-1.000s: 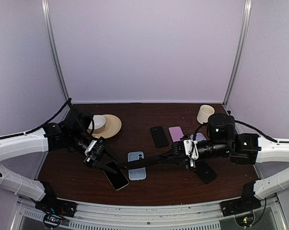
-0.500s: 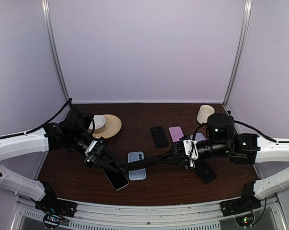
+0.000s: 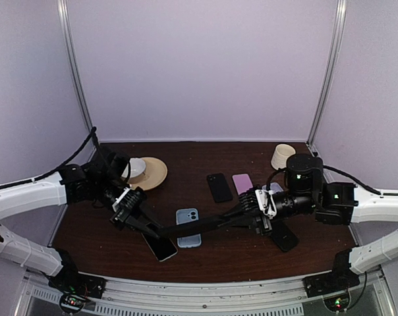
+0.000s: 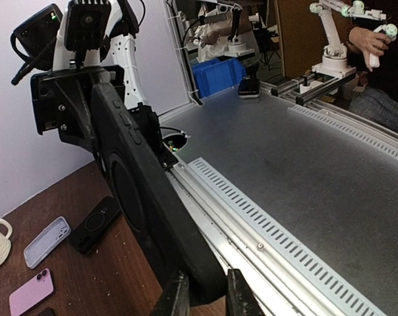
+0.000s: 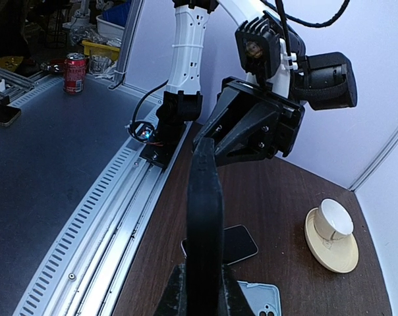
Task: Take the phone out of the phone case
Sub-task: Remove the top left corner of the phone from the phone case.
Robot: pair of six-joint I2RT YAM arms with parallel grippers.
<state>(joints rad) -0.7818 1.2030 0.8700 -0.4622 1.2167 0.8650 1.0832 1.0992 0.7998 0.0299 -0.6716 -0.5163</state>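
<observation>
Noted left gripper (image 4: 204, 296), nine o'clock, and right gripper (image 5: 202, 293), three, clamped on black phone case (image 3: 196, 227) ends. Judged light, flexible; hold rims.

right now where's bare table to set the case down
Bare: on the table, the back strip between saucer and mug, and the front edge right of the blue phone. Crowded: the middle, with black phone, pink phone and the held case.

Lilac walls (image 3: 199, 66); dark brown wooden table (image 3: 186, 158).
</observation>
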